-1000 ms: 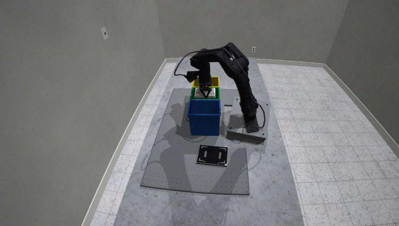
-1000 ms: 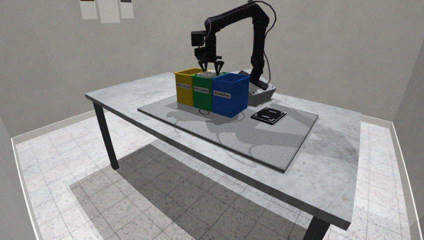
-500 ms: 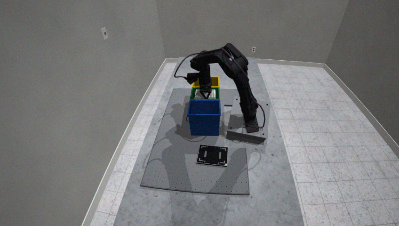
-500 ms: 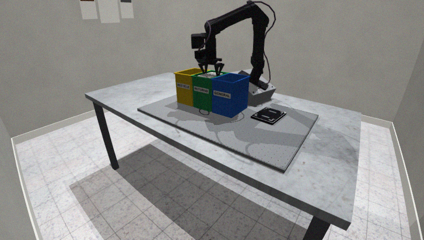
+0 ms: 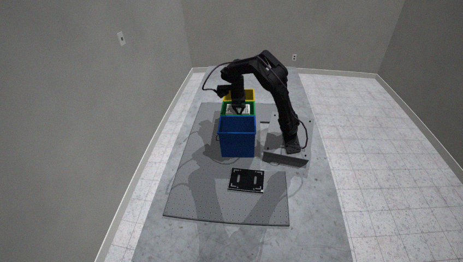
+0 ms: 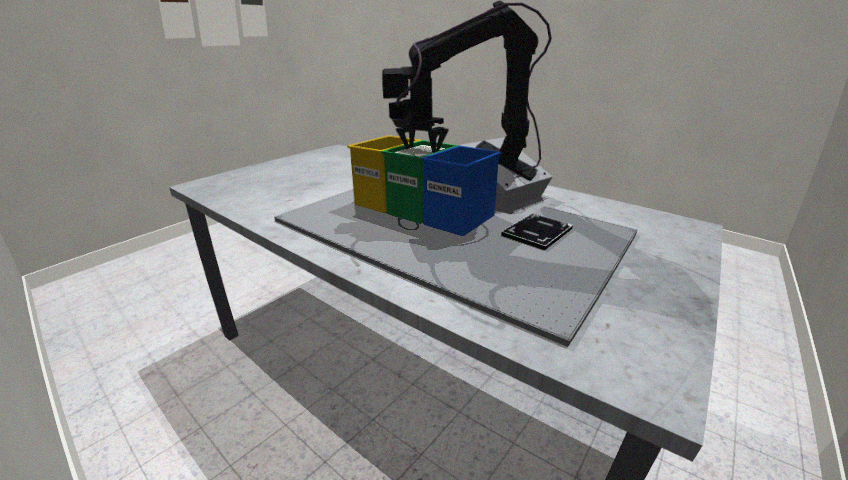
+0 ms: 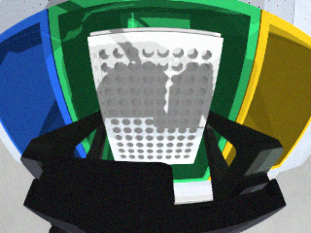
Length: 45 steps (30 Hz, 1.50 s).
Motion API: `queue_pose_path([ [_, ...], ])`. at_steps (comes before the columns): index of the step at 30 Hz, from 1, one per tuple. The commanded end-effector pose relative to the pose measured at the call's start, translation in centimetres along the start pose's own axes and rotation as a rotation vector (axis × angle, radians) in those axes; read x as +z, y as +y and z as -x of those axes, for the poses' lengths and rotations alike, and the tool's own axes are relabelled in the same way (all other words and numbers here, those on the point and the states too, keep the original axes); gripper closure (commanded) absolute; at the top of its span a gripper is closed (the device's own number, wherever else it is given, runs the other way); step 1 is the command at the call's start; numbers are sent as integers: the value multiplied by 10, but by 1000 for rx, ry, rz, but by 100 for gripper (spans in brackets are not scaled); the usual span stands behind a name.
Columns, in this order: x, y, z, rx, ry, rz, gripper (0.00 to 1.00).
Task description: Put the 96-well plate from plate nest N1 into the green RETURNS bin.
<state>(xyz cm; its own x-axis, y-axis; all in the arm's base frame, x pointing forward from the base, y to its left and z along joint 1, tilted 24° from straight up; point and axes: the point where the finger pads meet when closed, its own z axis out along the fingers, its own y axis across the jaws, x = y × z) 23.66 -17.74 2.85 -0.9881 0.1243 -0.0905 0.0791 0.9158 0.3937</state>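
Note:
My gripper [image 7: 155, 115] is shut on the white 96-well plate [image 7: 156, 94], fingers on its two long sides. It holds the plate at the mouth of the green RETURNS bin [image 6: 404, 181], the middle one of three. In the top view the plate [image 5: 238, 108] shows inside the green rim [image 5: 237, 108] under my gripper [image 5: 237, 109]. In the exterior view my gripper [image 6: 421, 141] is at the bin's top edge and the plate [image 6: 416, 150] sits about level with the rim. The black plate nest N1 [image 5: 246, 180] lies empty on the baseplate.
The yellow RECYCLE bin [image 6: 370, 172] and the blue GENERAL bin [image 6: 459, 187] stand upright, touching the green bin on either side. The arm's base [image 5: 287, 142] stands right of the bins on the perforated baseplate [image 5: 227, 188].

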Motion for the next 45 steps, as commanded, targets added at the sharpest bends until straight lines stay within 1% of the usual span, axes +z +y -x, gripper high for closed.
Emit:
queue_pose_path([
  [1, -6, -2, 2, 4, -22, -14, 100],
  [15, -6, -1, 1, 4, -22, -14, 100],
  [18, -7, 0, -1, 14, -38, -16, 100],
  [20, -7, 1, -2, 16, -33, -12, 100],
  [26, -13, -3, 4, 5, -58, -35, 100],
  [31, -15, -4, 7, 10, -49, -27, 100],
  [38, -12, -4, 6, 13, -41, -18, 100],
  [39, -12, -4, 6, 13, -41, -18, 1],
  [45, -12, -4, 6, 12, -41, -18, 1],
])
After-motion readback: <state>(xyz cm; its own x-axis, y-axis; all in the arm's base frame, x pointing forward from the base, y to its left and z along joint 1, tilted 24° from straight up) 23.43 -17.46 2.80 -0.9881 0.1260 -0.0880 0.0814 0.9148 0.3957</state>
